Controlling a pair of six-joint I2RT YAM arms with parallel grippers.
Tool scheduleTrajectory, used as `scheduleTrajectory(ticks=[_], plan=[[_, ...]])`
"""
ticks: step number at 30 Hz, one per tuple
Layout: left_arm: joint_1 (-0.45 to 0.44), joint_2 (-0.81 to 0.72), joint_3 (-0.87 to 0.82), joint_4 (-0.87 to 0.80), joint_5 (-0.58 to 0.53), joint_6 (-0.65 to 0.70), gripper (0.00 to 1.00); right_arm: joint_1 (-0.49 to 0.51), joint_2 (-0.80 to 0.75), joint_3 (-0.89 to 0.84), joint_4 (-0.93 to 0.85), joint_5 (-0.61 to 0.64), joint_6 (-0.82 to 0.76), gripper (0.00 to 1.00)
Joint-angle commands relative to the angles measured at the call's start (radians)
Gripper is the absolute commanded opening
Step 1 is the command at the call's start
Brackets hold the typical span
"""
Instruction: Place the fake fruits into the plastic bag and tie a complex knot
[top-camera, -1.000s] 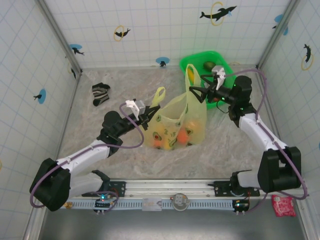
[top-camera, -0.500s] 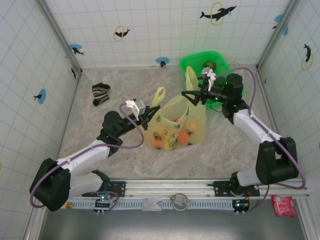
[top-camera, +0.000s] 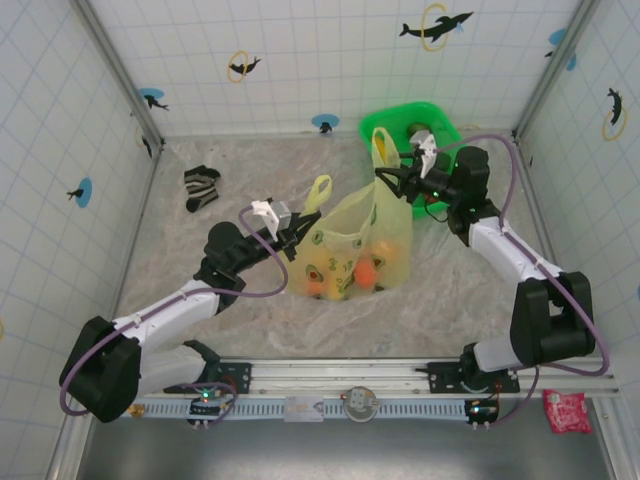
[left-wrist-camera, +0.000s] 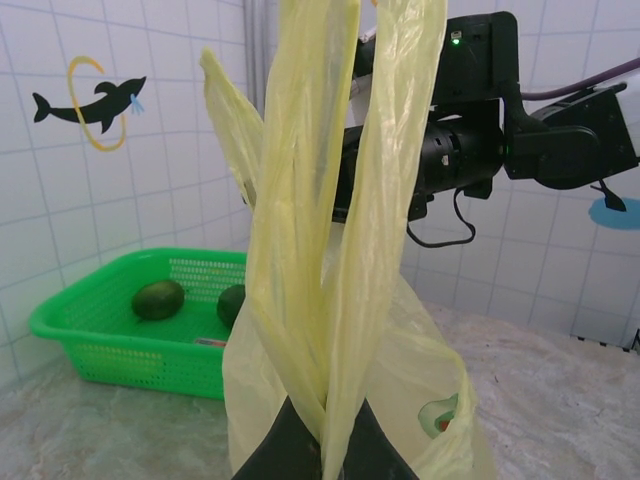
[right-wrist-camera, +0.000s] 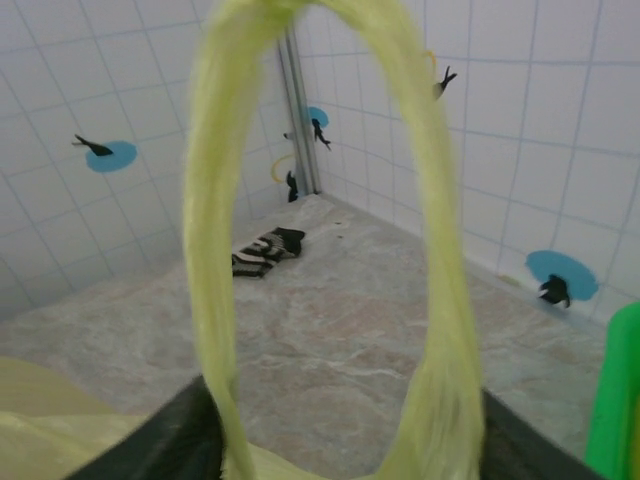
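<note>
The thin translucent pale-yellow plastic bag (top-camera: 350, 235) stands near the middle of the marbled table (top-camera: 440, 300), between the two arms; small glossy fake fruits (top-camera: 370, 268), orange and yellow among them, show through its wall; two dark green fruits (left-wrist-camera: 158, 298) lie in the bright green plastic basket (left-wrist-camera: 120, 350) behind it, so the filling looks mostly done, perhaps not finished; the knot is not begun, since both loop handles stand up apart and uncrossed; the left handle (left-wrist-camera: 300, 200) rises from the left gripper (left-wrist-camera: 322, 450), whose jaws are clenched on its gathered base, the film pinched thin between the black fingertips (left-wrist-camera: 270, 460); the right handle (right-wrist-camera: 215, 250) stands as a wide loop inside the right gripper (right-wrist-camera: 335, 440), whose jaws are roughly half apart, one black finger (right-wrist-camera: 160, 445) outside each strand, just beside or touching it; the loop is not squeezed flat, so I judge it straddled rather than gripped; left to do: grasp that handle, cross the two, tie them; a striped black-and-white sock (right-wrist-camera: 265, 250) lies well apart
</note>
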Motion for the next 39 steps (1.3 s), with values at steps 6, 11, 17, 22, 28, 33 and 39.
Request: scheduleTrajectory(ticks=[6, 11, 17, 22, 28, 33, 39], plan=[[0.006, -0.005, 0.012, -0.003, 0.022, 0.011, 0.00, 0.077, -0.093, -0.004, -0.023, 0.031, -0.145, 0.11], [0.007, 0.001, 0.039, -0.041, 0.021, -0.001, 0.00, 0.162, -0.205, -0.076, -0.061, 0.228, -0.287, 0.05], [-0.003, 0.032, 0.152, -0.223, -0.037, -0.082, 0.00, 0.223, -0.342, -0.211, 0.001, 0.273, -0.401, 0.00], [-0.039, 0.106, 0.324, -0.468, -0.014, -0.118, 0.00, 0.257, -0.408, -0.278, 0.028, 0.253, -0.445, 0.00], [-0.041, 0.113, 0.331, -0.517, 0.104, -0.136, 0.00, 0.335, -0.371, -0.229, -0.046, 0.296, -0.509, 0.00], [-0.044, 0.087, 0.313, -0.525, 0.154, -0.087, 0.03, 0.398, -0.300, -0.144, -0.147, 0.329, -0.558, 0.00], [-0.052, 0.080, 0.315, -0.523, 0.216, -0.057, 0.14, 0.437, -0.246, -0.085, -0.198, 0.353, -0.571, 0.00]])
